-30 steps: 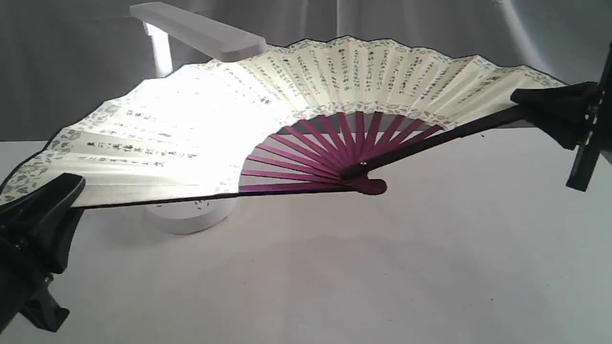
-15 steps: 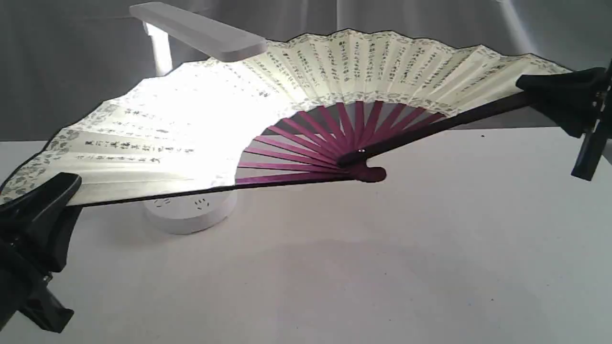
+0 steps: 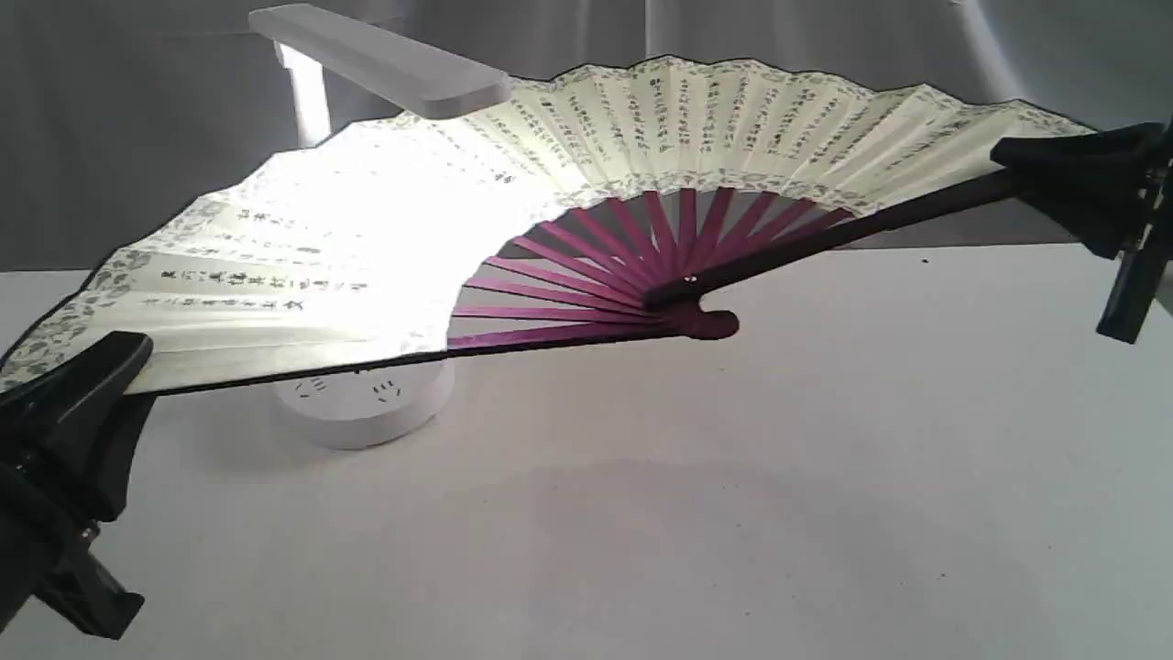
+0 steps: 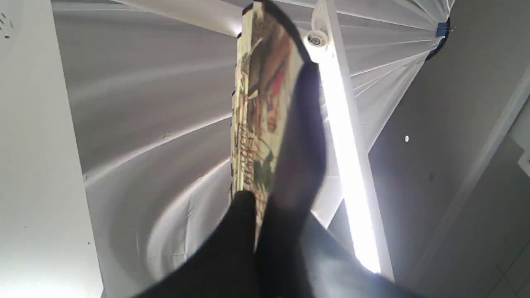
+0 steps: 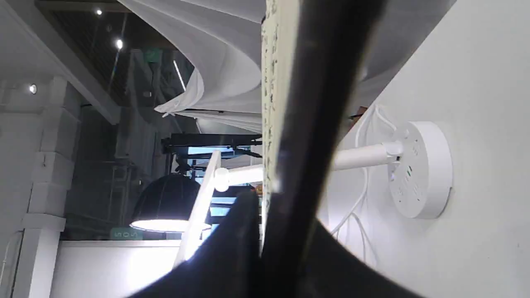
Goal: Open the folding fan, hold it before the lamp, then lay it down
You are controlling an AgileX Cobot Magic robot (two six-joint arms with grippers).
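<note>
Exterior view: the folding fan (image 3: 696,119) is spread fully open and held clear of the table (image 3: 733,513). Its long axis runs from the lower left of the frame up to the upper right, and its rounded pivot (image 3: 710,323) hangs near the centre. The left gripper (image 3: 128,367) pinches the outer rib at the lower left. The right gripper (image 3: 1031,174) pinches the opposite rib at the upper right. Both wrist views show dark jaws pressed onto the fan's edge (image 4: 265,103) (image 5: 275,82), so each arm carries one end and neither is nearer than the other.

The lamp (image 3: 385,60) stands at the upper left. Its flat head overlaps the fan's top border and washes the left half of the paper white, while its round base (image 3: 367,412) sits directly below the left rib. Laying the fan down probably turns on that base: a straight descent would likely set the left end on it, so the fan should first come toward the bottom of the frame.
</note>
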